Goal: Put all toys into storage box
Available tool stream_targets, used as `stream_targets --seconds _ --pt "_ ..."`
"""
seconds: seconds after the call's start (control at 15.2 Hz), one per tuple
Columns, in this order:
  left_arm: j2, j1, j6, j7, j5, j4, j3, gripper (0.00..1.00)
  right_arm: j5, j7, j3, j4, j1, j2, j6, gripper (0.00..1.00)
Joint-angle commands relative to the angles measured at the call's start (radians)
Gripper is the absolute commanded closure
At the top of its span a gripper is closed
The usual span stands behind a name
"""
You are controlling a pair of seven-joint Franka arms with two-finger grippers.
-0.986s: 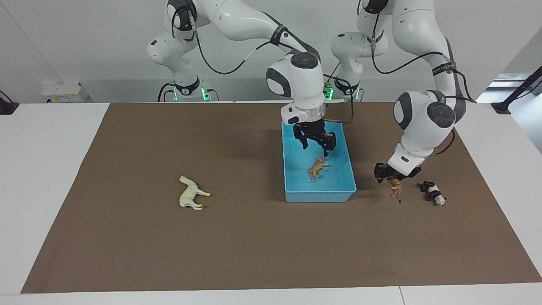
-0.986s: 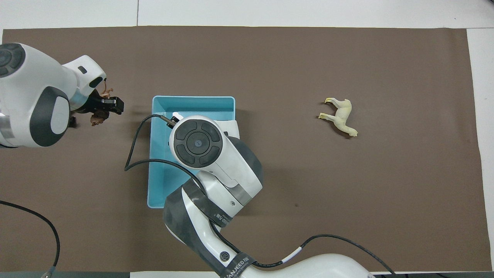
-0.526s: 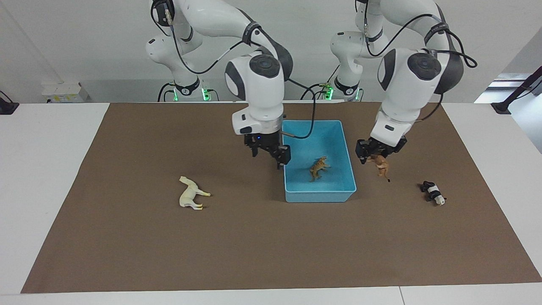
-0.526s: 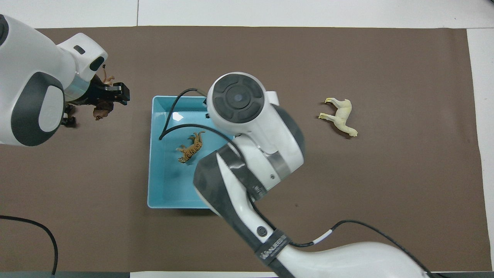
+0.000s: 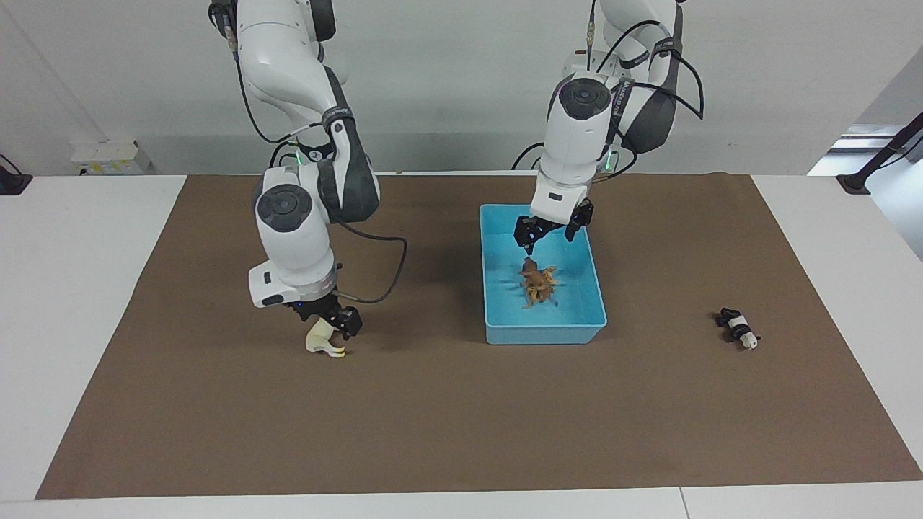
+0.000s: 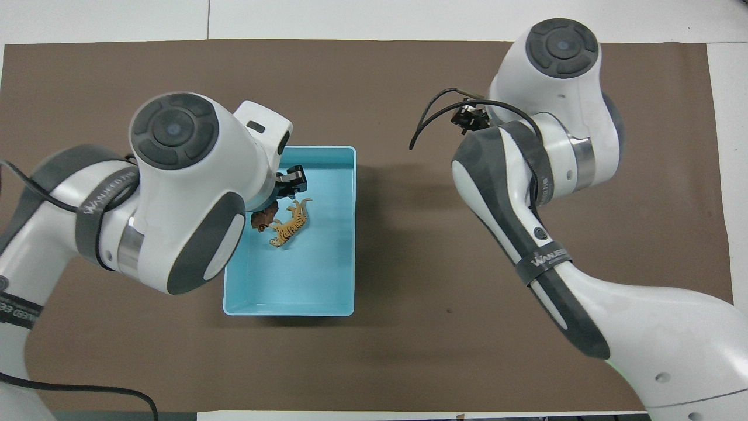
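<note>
Here, in the facing view, the blue box (image 5: 543,326) sits on the brown mat (image 5: 461,418) that covers the bench, and serves as the landmark. The left gripper (image 5: 549,234) hangs over the box with its jaws apart, holding nothing. Just below it, inside the box, the brown lion (image 5: 529,271) is still falling toward the orange tiger (image 5: 542,290); only the tiger rests on the box floor. The panda (image 5: 738,328) lies on the mat well apart from the box, toward the left arm's end of the bench. The right gripper (image 5: 328,321) is on its way down to the cream llama (image 5: 321,340), well apart from the box toward the right arm's end; its jaws are open and not yet around the llama's body.

From overhead, the box (image 6: 315,307) shows the tiger (image 6: 290,222) in the half farther from the robots, with the lion (image 6: 265,216) still in the air and partly hidden under the left arm. One black fingertip (image 6: 292,180) of the left gripper shows above the box. The right arm's wrist covers the llama and part of the right gripper. The panda is hidden too.
</note>
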Motion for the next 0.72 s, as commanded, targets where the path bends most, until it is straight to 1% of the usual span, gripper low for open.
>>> stream_targets --seconds 0.0,0.07,0.26,0.39,0.46,0.53,0.66 --pt "-0.041 0.021 0.037 0.013 0.016 -0.049 0.011 0.0 -0.018 -0.063 0.014 -0.131 -0.023 -0.045 0.103 0.0" --pt "-0.04 0.054 0.045 0.053 0.016 -0.049 0.016 0.0 -0.018 -0.078 0.014 -0.144 -0.035 -0.044 0.119 0.0" --pt "-0.029 0.223 0.084 0.364 0.017 -0.043 0.016 0.0 -0.02 -0.092 0.015 -0.156 -0.032 -0.036 0.133 0.0" --pt "-0.02 0.341 0.159 0.547 0.016 -0.043 0.013 0.0 -0.018 -0.125 0.015 -0.191 -0.035 -0.036 0.185 0.0" --pt "-0.008 0.387 0.184 0.594 0.014 -0.037 0.011 0.0 -0.018 -0.125 0.014 -0.211 -0.035 -0.034 0.206 0.0" --pt "0.017 0.421 0.19 0.622 0.006 -0.02 0.011 0.0 -0.02 -0.126 0.015 -0.226 -0.031 -0.033 0.223 0.0" --pt "0.095 0.505 0.187 0.673 0.006 0.053 0.01 0.0 -0.02 -0.147 0.015 -0.236 -0.031 -0.025 0.239 0.0"
